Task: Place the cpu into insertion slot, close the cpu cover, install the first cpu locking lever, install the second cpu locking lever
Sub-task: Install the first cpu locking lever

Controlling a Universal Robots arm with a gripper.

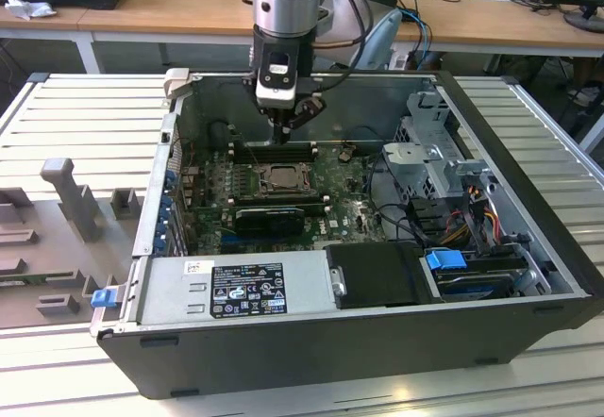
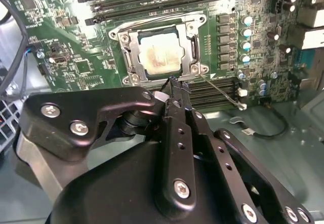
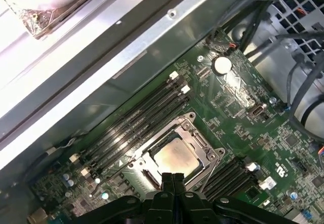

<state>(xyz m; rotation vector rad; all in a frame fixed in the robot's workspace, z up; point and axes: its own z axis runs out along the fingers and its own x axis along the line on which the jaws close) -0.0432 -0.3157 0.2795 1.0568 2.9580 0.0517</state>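
Slatted metal counter (image 1: 85,106) carries an open PC case (image 1: 311,341). Its walls box us in on all sides, w/ the top open. In both wrist views we see the cpu (image 2: 161,56) seated in the insertion slot (image 2: 194,45), cpu cover (image 2: 132,51) flat over it. Ext. view gives the arm vertical, gripper (image 1: 283,136) above the memory slots (image 1: 274,151) just beside the slot, jaws together, nothing between.

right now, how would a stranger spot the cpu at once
Look into the open computer case at the green motherboard. Near its middle, between banks of long black memory slots, sits the silvery cpu cover. The cpu is the flat silver-grey square in its window, pale against the dark slots.
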